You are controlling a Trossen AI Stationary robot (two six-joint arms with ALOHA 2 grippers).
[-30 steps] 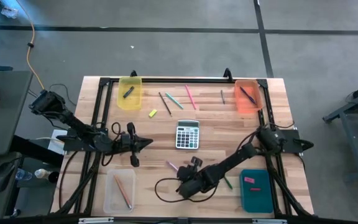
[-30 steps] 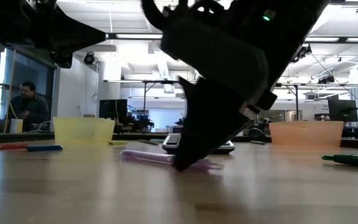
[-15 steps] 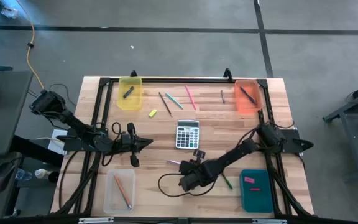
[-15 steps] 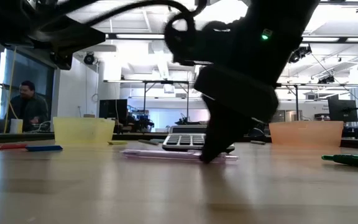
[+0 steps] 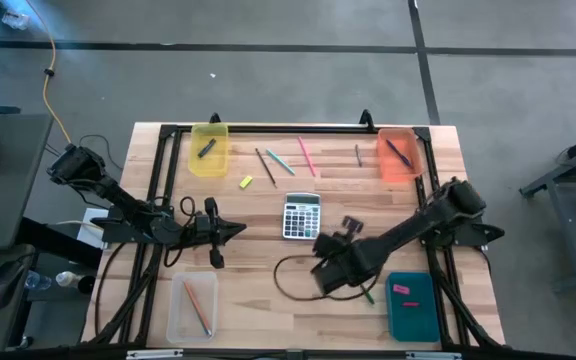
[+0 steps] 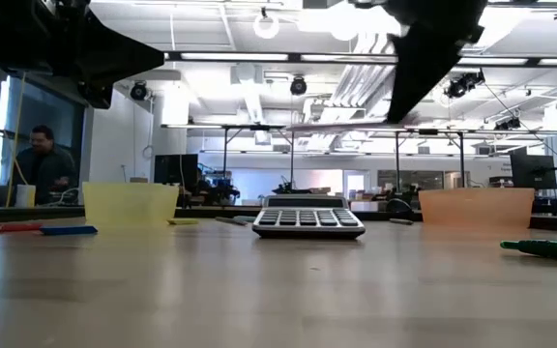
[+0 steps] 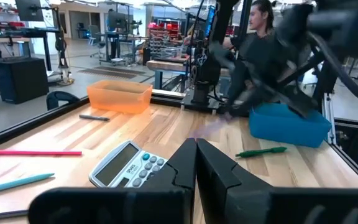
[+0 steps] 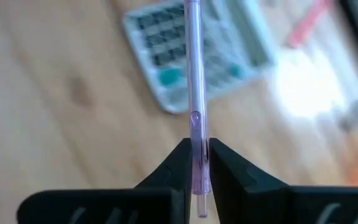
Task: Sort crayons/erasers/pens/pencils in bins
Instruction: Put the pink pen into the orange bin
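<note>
The bench (image 5: 268, 215) is showing pale, matt wood grain, while the translucent purple plastic pen (image 8: 195, 93) is looking smooth and glossy between matt black fingers (image 8: 229, 177).

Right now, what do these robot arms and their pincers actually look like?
Both arms are dark, nearly black, built of jointed segments with black cables looping alongside. The left arm and right arm each end in a two-finger gripper. The left gripper and right gripper have flat, angular black fingers tapering to blunt tips. Pale slanted markings show on the grippers.
</note>
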